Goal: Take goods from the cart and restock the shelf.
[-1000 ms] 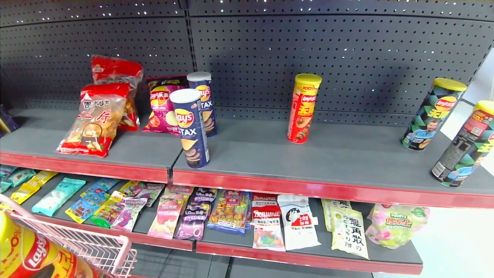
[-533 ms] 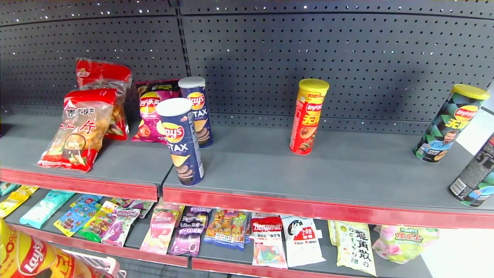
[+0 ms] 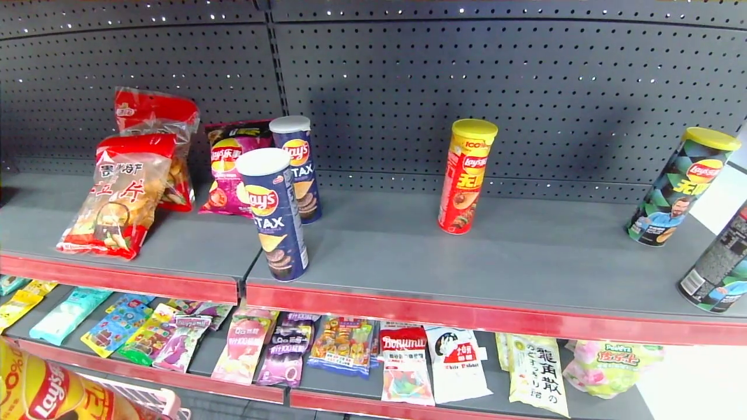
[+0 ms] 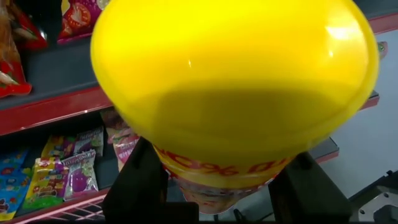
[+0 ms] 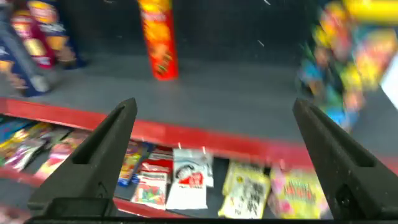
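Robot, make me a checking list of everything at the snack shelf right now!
Surface: grey top shelf with red front edge, bare stretches between canisters.
Job's things: yellow canister in the left gripper; pink cart beside it.
Clutter: two blue canisters, red canister, two green canisters standing on the top shelf; snack bags leaning at its left end.
Grippers: left gripper shut on the yellow canister; right gripper open, empty.
Cables: nothing seen.
Surroundings: pegboard wall behind; lower shelf of candy packs.

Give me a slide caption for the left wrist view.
Left gripper holds a yellow-lidded chip can before the red-edged snack shelf.
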You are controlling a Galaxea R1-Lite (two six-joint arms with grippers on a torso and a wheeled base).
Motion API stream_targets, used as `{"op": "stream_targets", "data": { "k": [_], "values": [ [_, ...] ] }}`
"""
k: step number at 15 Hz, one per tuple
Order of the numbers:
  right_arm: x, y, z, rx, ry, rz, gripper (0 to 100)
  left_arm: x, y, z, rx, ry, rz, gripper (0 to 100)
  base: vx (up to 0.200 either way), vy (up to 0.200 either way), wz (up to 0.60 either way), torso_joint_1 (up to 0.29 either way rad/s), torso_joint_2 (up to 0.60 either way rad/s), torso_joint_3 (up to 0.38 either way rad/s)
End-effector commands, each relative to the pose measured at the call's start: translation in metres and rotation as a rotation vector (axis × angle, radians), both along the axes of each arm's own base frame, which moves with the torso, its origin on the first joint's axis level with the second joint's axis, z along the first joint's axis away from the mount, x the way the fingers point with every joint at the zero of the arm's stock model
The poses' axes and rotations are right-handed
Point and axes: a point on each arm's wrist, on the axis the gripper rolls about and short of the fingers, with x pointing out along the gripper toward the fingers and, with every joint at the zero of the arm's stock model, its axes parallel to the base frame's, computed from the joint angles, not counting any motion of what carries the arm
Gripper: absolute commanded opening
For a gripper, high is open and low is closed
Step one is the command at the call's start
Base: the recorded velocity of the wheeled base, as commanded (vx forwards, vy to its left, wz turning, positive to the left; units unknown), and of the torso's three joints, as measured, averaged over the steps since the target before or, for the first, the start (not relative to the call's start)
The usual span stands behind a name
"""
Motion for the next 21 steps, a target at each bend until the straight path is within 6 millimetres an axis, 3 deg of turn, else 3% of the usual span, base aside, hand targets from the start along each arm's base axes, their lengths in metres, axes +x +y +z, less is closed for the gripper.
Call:
{"op": "stream_targets", "data": {
  "k": [1, 3, 4, 6, 7, 11, 16, 21],
  "values": [
    [0.119, 0.018, 0.078, -0.083, 0.172, 0.223, 100, 0.001, 0.0, 0.0, 0.005, 0.008, 0.022, 0, 0.0, 0.0, 0.0, 0.0, 0.0, 0.0],
    [0.153, 0.051, 0.068, -0.101, 0.221, 0.444, 100, -0.001, 0.0, -0.001, -0.003, 0.003, 0.006, 0, 0.0, 0.0, 0.0, 0.0, 0.0, 0.0],
    [0.182, 0.061, 0.059, -0.101, 0.234, 0.456, 100, -0.001, -0.001, -0.002, -0.032, 0.019, -0.036, 0, 0.0, 0.0, 0.0, 0.0, 0.0, 0.0],
    [0.217, 0.074, 0.048, -0.097, 0.218, 0.491, 100, -0.002, -0.001, -0.003, -0.04, 0.021, -0.052, 0, 0.0, 0.0, 0.0, 0.0, 0.0, 0.0],
    [0.248, 0.084, 0.032, -0.094, 0.214, 0.582, 100, -0.001, -0.001, -0.003, -0.04, 0.024, -0.049, 0, 0.0, 0.0, 0.0, 0.0, 0.0, 0.0],
    [0.303, 0.084, 0.003, -0.081, 0.293, 0.674, 100, -0.001, -0.001, -0.004, -0.041, 0.033, -0.048, 0, 0.0, 0.0, 0.0, 0.0, 0.0, 0.0],
    [0.364, 0.076, -0.008, -0.133, 0.245, 0.719, 100, -0.001, -0.001, -0.002, -0.041, 0.026, -0.049, 0, 0.0, 0.0, 0.0, 0.0, 0.0, 0.0],
    [0.391, 0.061, -0.015, -0.121, 0.232, 0.739, 100, 0.0, -0.001, -0.001, -0.039, 0.024, -0.052, 0, 0.0, 0.0, 0.0, 0.0, 0.0, 0.0]
  ]
}}
